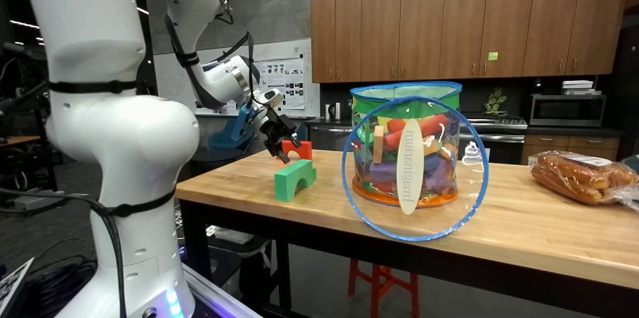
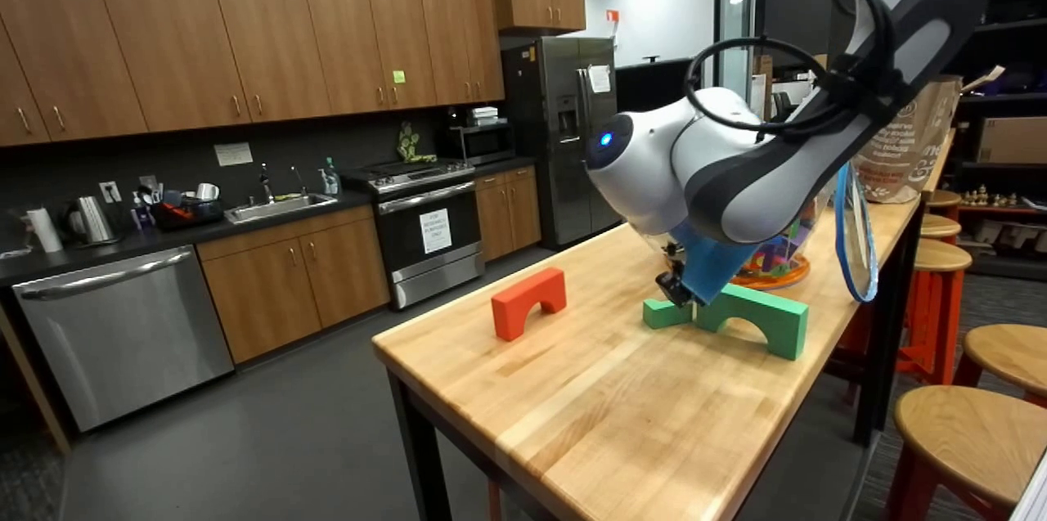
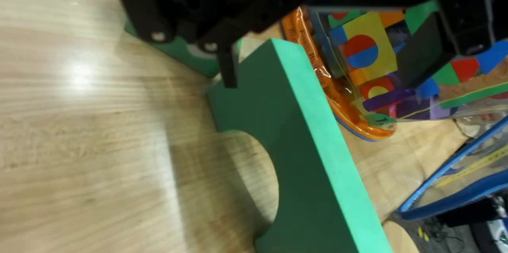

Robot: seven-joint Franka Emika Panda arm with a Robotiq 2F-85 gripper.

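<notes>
My gripper (image 3: 321, 83) stands open, its fingers wide apart and nothing held between them. In the wrist view, one finger (image 3: 228, 68) overlaps the end of a green arch block (image 3: 313, 145); whether it touches cannot be told. That arch stands upright on the wooden table in both exterior views (image 1: 292, 183) (image 2: 761, 315). A smaller green block (image 2: 664, 314) lies by the arch's end, partly hidden behind the gripper in the wrist view. The gripper (image 2: 676, 289) hangs low above these two blocks. A red arch block (image 2: 530, 304) stands apart, nearer the table's end.
A clear round bag (image 1: 372, 178) full of coloured foam blocks stands close to the green arch. Its blue-rimmed lid (image 1: 349, 203) hangs open at the table's edge. Packaged bread (image 1: 581, 175) and a paper bag (image 2: 904, 149) are farther along. Stools (image 2: 965, 423) stand beside the table.
</notes>
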